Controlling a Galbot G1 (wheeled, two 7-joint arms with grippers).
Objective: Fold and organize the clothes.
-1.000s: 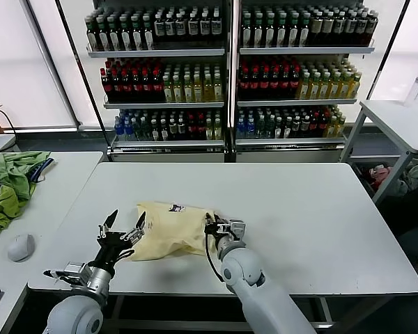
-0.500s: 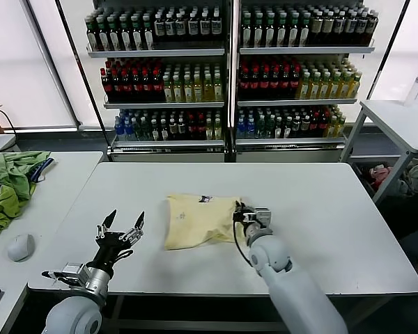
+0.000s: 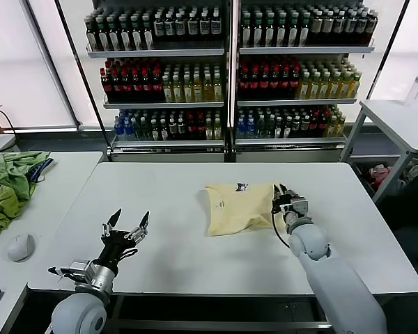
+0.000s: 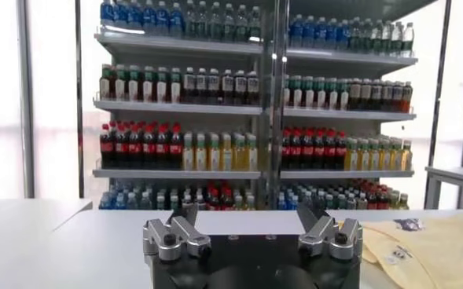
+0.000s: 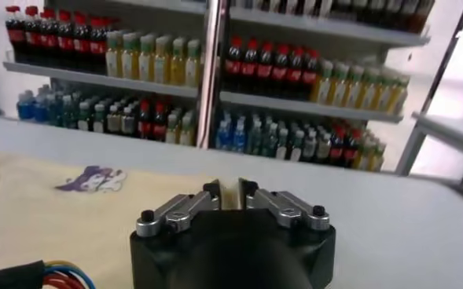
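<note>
The pale yellow T-shirt [image 3: 238, 206] lies folded on the white table [image 3: 160, 202], right of its middle, with a small dark print near its far edge. My right gripper [image 3: 279, 197] is slightly open and opening at the T-shirt's right edge; in the right wrist view [image 5: 229, 188] a fold of yellow cloth shows between the jaws, with the T-shirt [image 5: 50, 212] spread beside it. My left gripper [image 3: 128, 224] is open and empty near the table's front left edge, well apart from the T-shirt. In the left wrist view [image 4: 251, 228] the T-shirt [image 4: 420, 239] shows at the side.
A heap of green and purple garments [image 3: 7, 188] and a grey mouse [image 3: 21, 246] lie on the neighbouring table at the left. Shelves of bottles [image 3: 223, 69] stand behind the table. Another white table [image 3: 404, 118] stands at the far right.
My right gripper has dragged the T-shirt across the table from front left of centre to the right and farther back. The left gripper has stayed near the front left edge, open.
</note>
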